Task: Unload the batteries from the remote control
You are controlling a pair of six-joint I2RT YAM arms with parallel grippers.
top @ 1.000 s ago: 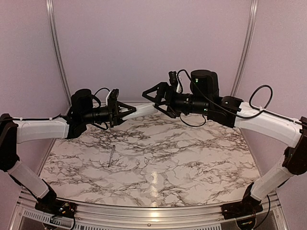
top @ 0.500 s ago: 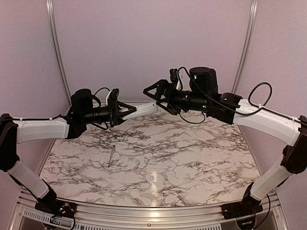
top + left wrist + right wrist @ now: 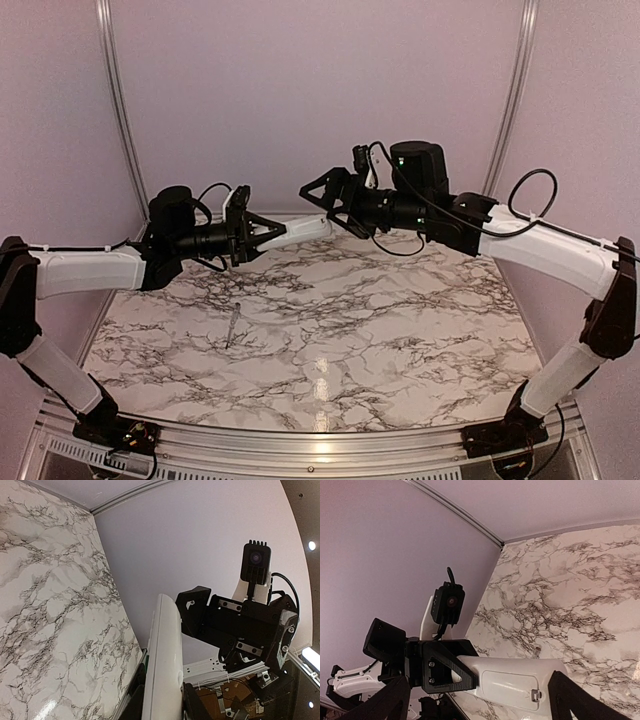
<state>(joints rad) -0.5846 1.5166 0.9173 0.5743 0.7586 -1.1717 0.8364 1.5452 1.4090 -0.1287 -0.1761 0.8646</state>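
Note:
My left gripper (image 3: 268, 233) is shut on the remote control (image 3: 303, 230), a slim white bar held level above the back of the table and pointing right. In the left wrist view the remote (image 3: 163, 660) runs up between my fingers. My right gripper (image 3: 328, 210) is open, with its jaws standing on either side of the remote's free end, apart from it. The right wrist view shows the remote's back (image 3: 512, 680) with its battery cover (image 3: 507, 684) closed and a small latch (image 3: 535, 695). The batteries are hidden inside.
A thin silvery tool (image 3: 233, 325) lies on the marble table (image 3: 400, 330) at the left middle, and a bit of it also shows in the right wrist view (image 3: 538, 652). Lilac walls and metal corner rails enclose the back and sides.
The right arm has shifted slightly, and its open gripper sits a little closer round the remote's end. The left gripper and the remote have stayed put.

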